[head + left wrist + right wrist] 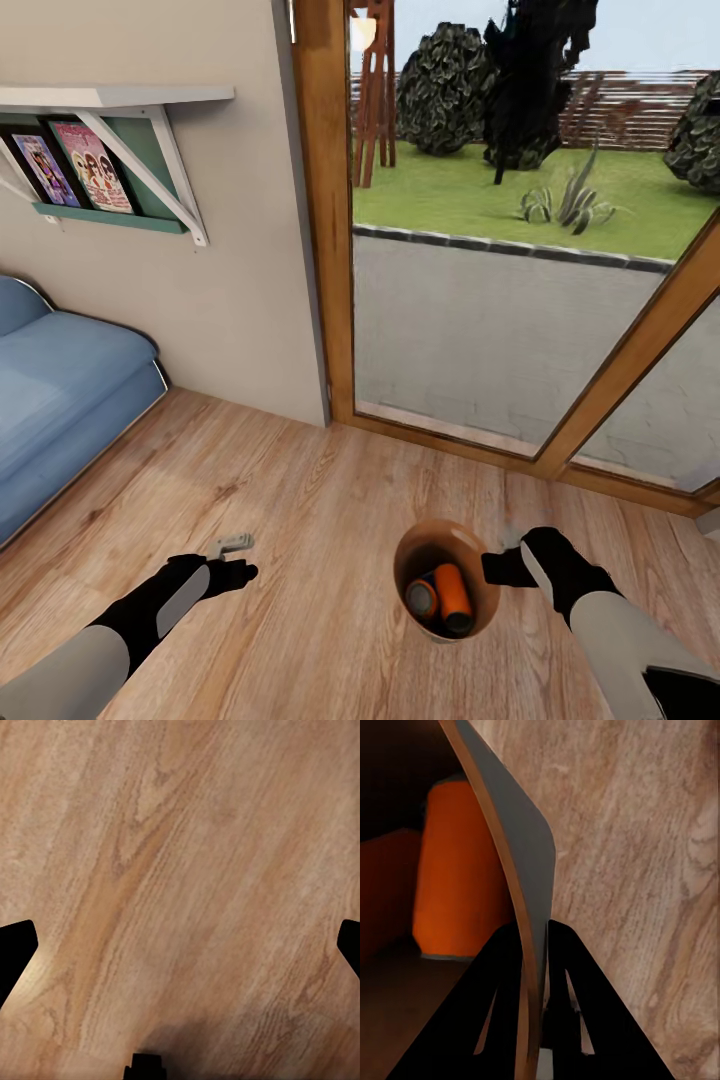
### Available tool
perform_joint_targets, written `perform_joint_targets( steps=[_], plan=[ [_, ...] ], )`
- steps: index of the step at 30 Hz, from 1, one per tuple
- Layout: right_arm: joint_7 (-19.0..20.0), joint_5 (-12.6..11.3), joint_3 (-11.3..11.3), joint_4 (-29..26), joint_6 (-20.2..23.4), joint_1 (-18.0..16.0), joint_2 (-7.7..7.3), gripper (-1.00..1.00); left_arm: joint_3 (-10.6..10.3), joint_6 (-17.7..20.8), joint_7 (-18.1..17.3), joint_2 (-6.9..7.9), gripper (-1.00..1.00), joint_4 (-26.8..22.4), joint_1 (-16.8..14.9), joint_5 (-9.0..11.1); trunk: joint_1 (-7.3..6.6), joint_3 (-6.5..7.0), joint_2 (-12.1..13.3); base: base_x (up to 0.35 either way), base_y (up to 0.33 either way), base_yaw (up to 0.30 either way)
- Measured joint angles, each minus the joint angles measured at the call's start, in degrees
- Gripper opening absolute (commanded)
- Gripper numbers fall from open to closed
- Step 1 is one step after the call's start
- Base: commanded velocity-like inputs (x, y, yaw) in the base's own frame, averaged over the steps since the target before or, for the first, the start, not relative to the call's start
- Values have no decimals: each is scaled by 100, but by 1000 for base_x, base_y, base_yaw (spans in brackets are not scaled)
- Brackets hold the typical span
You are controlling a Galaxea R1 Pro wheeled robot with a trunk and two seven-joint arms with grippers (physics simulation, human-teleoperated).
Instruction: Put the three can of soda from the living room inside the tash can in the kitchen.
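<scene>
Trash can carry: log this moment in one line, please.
place: living room by glass door | right gripper: shut on trash can rim | soda cans: inside | left gripper: open, empty

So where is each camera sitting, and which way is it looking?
Head view: up on the robot's head, looking down over the wood floor, both arms, left gripper and the bin holding orange cans.
Left wrist view: on the left arm, facing the floor, dark fingertips at the edges.
Right wrist view: on the right arm, its right gripper pinching the bin's rim.
Shared: head and right wrist views both show bin and a can.
</scene>
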Motion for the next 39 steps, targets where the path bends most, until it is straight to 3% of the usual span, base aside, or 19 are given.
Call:
perform_joint_targets(
  steps=[10,39],
  plan=[
    [-176,-25,-24,190,-177,0,7,-100,3,6,-38,0,100,-4,0,2,0,0,0,0,0,0],
    [-188,-18,-7,207,-486,18,45,-100,0,11,-62,-5,100,-15,0,9,43,-35,-79,0,0,0]
  ],
)
